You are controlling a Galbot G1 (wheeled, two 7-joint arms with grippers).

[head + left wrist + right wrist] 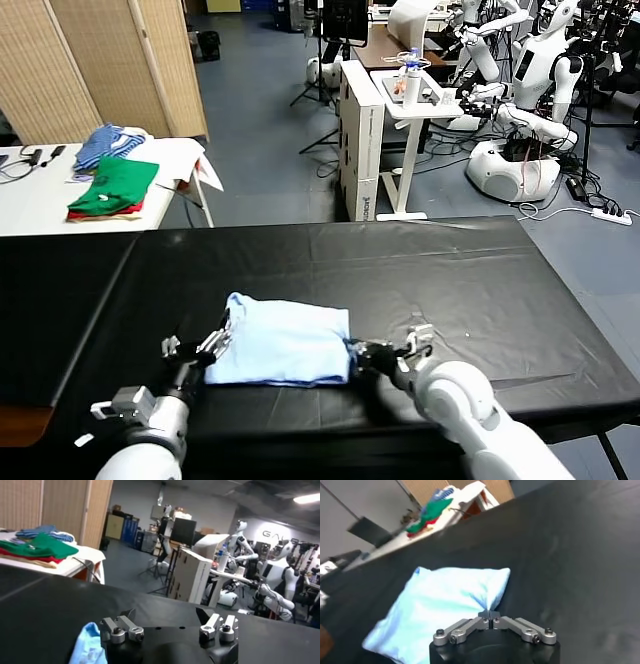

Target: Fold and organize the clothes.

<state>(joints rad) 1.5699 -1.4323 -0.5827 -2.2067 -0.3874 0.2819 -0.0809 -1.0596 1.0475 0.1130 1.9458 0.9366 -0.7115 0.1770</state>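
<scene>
the shirt, folded near-centre on the black table, looks light, soft and floppy, so grip edges: right gripper pinches its right hem, left gripper gapes at its left edge.

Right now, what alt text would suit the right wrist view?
The right gripper is shut on the near edge of a folded light sky-blue cotton T-shirt, which lies on a black-covered table. Beyond it, a white side table holds folded green and red garments.
</scene>
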